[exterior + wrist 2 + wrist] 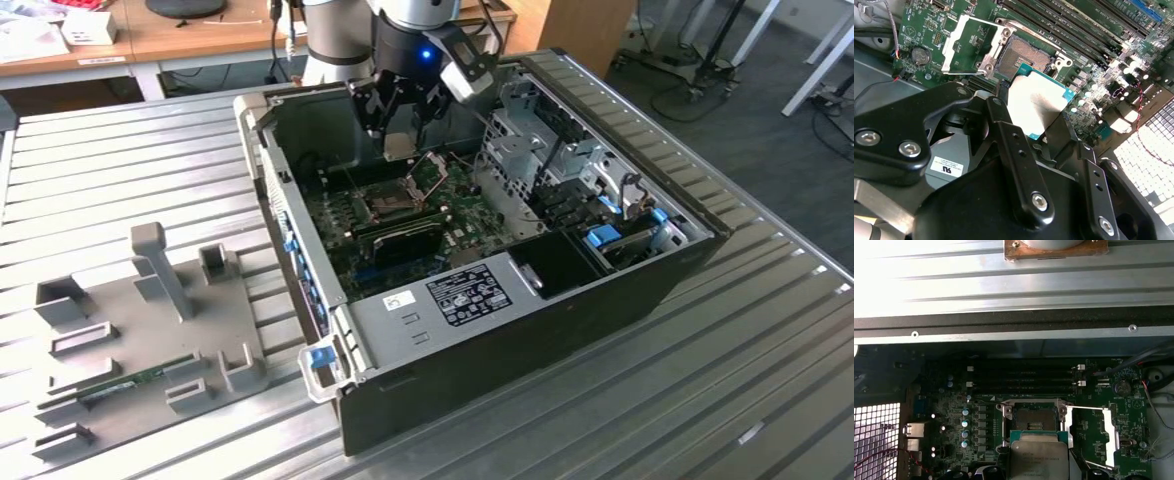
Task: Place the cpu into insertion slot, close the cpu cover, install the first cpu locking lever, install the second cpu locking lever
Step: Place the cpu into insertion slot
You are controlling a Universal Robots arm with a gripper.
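Note:
My gripper (398,118) is inside the open computer case, shut on the cpu (1036,102), a flat square chip with a grey metal top. The chip (1039,455) hangs just above the green motherboard (461,215), close beside the insertion slot (1026,54), offset from it rather than over it. The slot (1033,417) is a dark square socket with a silvery rim and nothing in it. The cpu cover (966,42) is swung open and lies to one side of the socket. In the exterior view the cover (431,175) stands tilted up at the socket's (394,205) edge.
Long dark memory sticks (1024,380) run alongside the socket. The case walls (274,190) and drive bays (587,200) close in around the board. A grey fixture plate (134,330) with upright posts lies on the ribbed metal table (747,380) at the exterior view's left.

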